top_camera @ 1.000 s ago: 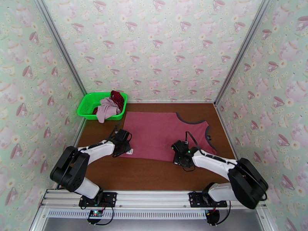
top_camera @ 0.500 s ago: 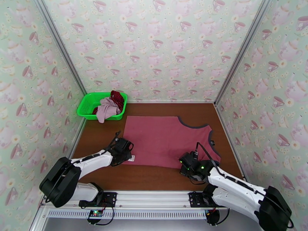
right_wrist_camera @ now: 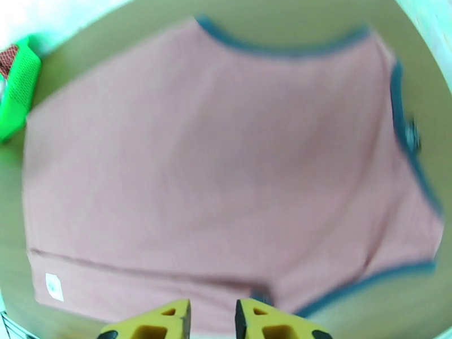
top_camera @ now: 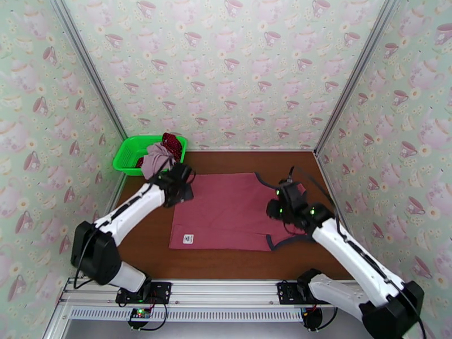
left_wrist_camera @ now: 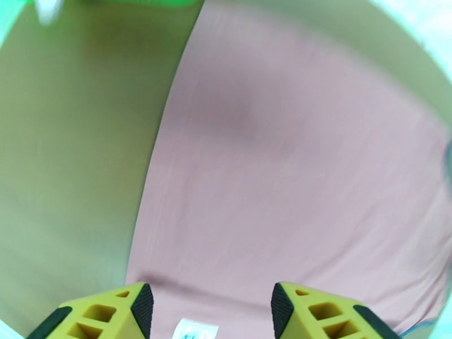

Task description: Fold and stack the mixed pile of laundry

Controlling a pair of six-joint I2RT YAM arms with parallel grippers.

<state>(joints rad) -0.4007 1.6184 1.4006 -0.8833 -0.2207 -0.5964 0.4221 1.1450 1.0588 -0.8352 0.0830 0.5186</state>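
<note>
The dusty-red tank top lies flat on the brown table, dark-trimmed neck and armholes to the right and a white label at its near-left corner. My left gripper hovers over its far-left corner. In the left wrist view the left gripper stands open, its yellow fingers wide apart over the tank top. My right gripper hangs above the armhole side. In the right wrist view the right gripper is open by a narrow gap, holding nothing above the tank top.
A bright green mesh basket stands at the far-left table corner with the pale mauve-pink piece and the dark-red dotted cloth in it. Wallpapered walls close in the back and both sides. Bare table runs along the near edge.
Both grippers dragged the tank top's near hem toward the near edge, opened and let go. Both then rose and swung back over the far part of the garment.
</note>
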